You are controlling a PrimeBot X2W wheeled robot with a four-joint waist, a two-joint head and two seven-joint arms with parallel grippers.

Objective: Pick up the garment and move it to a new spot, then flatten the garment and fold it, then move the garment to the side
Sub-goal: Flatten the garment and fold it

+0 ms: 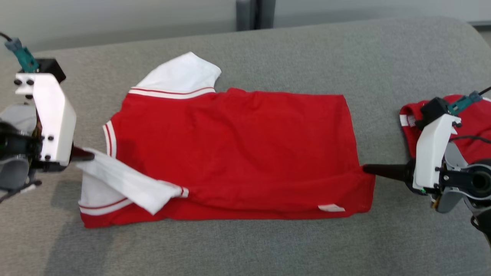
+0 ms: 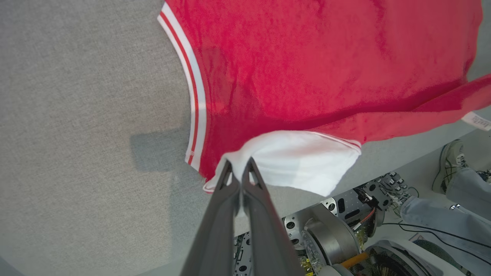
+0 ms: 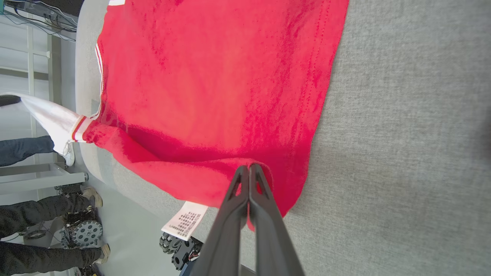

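garment (image 1: 238,153): solid red body, white sleeves, white trim bands with a thin red stripe at collar and cuffs.
care label (image 3: 184,220): white, dark print.
desk (image 1: 345,57): heathered grey cloth.
second cloth (image 1: 475,115): red, possibly white-edged, mostly hidden.
left end effector (image 2: 239,163), right end effector (image 3: 249,166): dark grey fingers.

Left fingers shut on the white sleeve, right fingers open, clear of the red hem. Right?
No: the right fingers are shut on the red hem, per the right wrist view. The left fingers are shut on the white sleeve, as stated.
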